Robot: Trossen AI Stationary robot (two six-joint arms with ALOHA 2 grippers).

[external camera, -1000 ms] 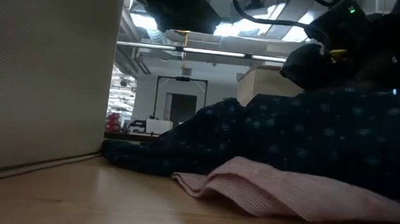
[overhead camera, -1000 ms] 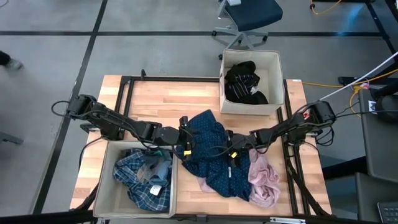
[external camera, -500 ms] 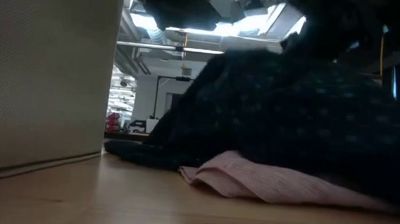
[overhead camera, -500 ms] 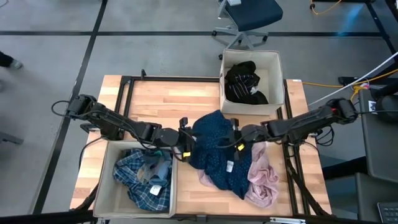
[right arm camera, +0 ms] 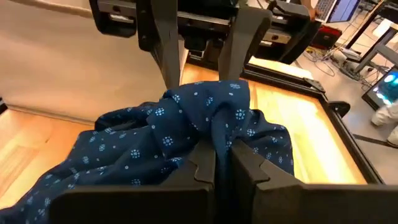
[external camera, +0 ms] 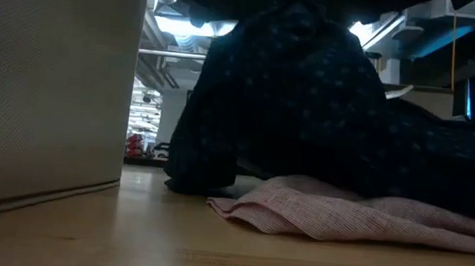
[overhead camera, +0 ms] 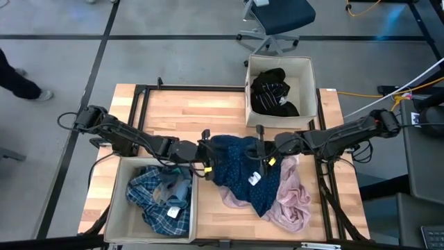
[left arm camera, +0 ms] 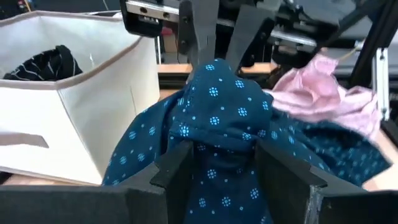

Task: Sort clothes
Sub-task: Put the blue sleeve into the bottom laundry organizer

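The navy white-dotted garment (overhead camera: 239, 170) is bunched and raised at the table's middle, between my two grippers. My left gripper (overhead camera: 210, 158) reaches in from the left and is part open around the garment's left side. My right gripper (overhead camera: 261, 153) reaches in from the right and is shut on its upper right part. A pale pink garment (overhead camera: 293, 198) lies flat on the table, partly under the navy one. The blue plaid shirt (overhead camera: 158, 194) lies in the near-left box (overhead camera: 118, 208). Black and striped clothes (overhead camera: 274, 90) lie in the far box (overhead camera: 305, 69). My left gripper has a thick gathered bunch of the navy garment (left arm camera: 219, 146) between its two part-open fingers (left arm camera: 177, 171), not yet gripped, several layers together. The fingers come nearly level from the table's left. My right gripper pinches a fold of the navy garment (right arm camera: 214, 134) between its shut fingers (right arm camera: 245, 165), coming from the table's right and slanting slightly down. The cloth hangs slack below my right gripper's hold, its lower end (overhead camera: 258, 203) on the table.
The near-left box wall (external camera: 48, 86) stands close beside the raised garment. Bare wood (overhead camera: 187, 114) lies at the far left of the table. Black frame rails (overhead camera: 326, 187) run along the table's right side. An office chair (overhead camera: 277, 21) stands beyond the far edge.
My right gripper has risen and gone a little toward the far edge with its fold of the navy garment. The garment has drawn up into a raised bunch between the grippers, uncovering more of the pink garment. Its near end stays on the table.
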